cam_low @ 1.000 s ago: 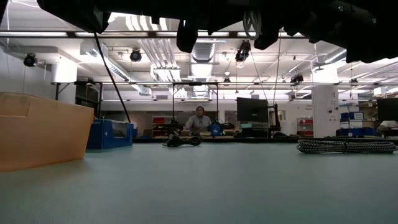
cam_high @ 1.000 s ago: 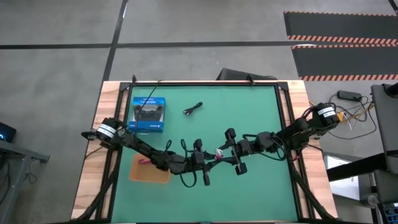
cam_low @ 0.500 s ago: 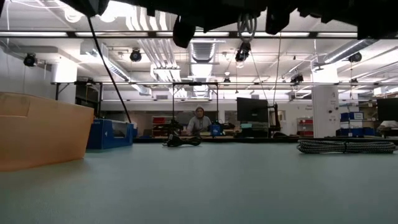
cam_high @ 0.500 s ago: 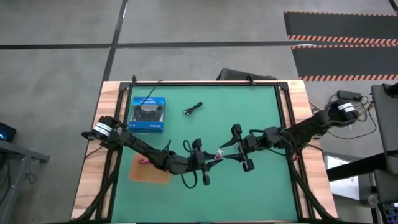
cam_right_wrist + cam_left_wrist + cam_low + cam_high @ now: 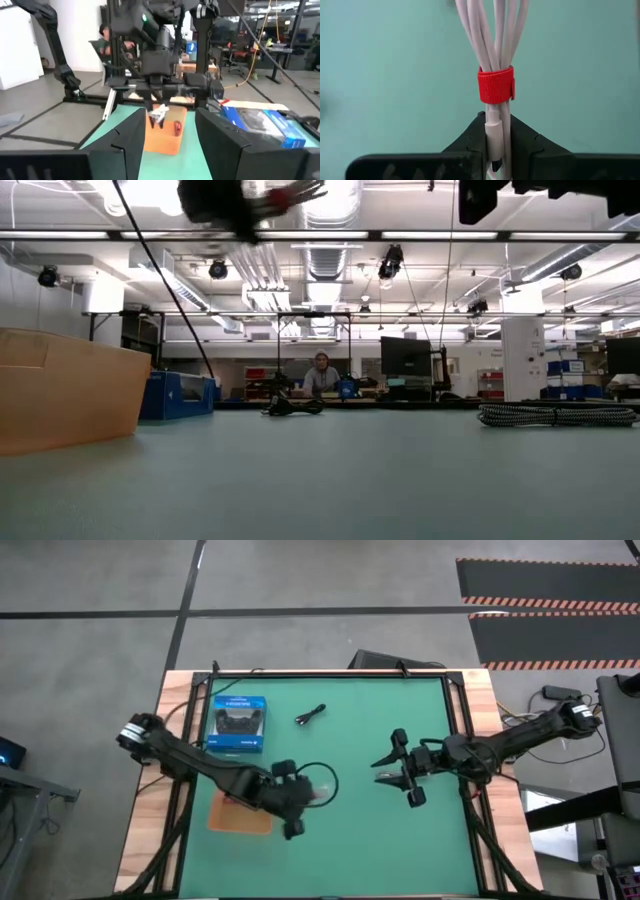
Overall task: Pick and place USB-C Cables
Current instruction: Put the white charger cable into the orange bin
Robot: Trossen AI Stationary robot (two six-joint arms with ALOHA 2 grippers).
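My left gripper (image 5: 493, 146) is shut on the white cable bundle (image 5: 496, 45), which is bound by a red strap (image 5: 496, 85). In the high view this gripper (image 5: 312, 793) hangs over the green mat just right of the orange-brown tray (image 5: 240, 817). My right gripper (image 5: 383, 771) is open over the mat's right half, touching nothing. The black cable (image 5: 312, 715) lies on the mat near the far edge. The grey braided cable (image 5: 555, 415) lies on the mat in the low view. A red-pink cable (image 5: 177, 128) lies in the tray. My left gripper pinches the white bundle between its two fingers at the connector end (image 5: 493, 131), just beside the red strap. The fingers lie along the strands. The bundle is lifted clear of the mat (image 5: 159, 116) and sticks out past the fingertips.
The blue controller box (image 5: 240, 723) lies at the mat's far left, beyond the tray. Wooden borders and a dark frame (image 5: 455, 690) run round the mat. Open mat (image 5: 350, 850) lies toward the near edge. A person (image 5: 320, 372) sits in the room far behind.
Both grippers met at the white bundle over mid-mat. My right gripper has come off it and drawn back toward the table's right edge. My left gripper kept the bundle, turned its wrist and carried it toward the left edge, close to the tray.
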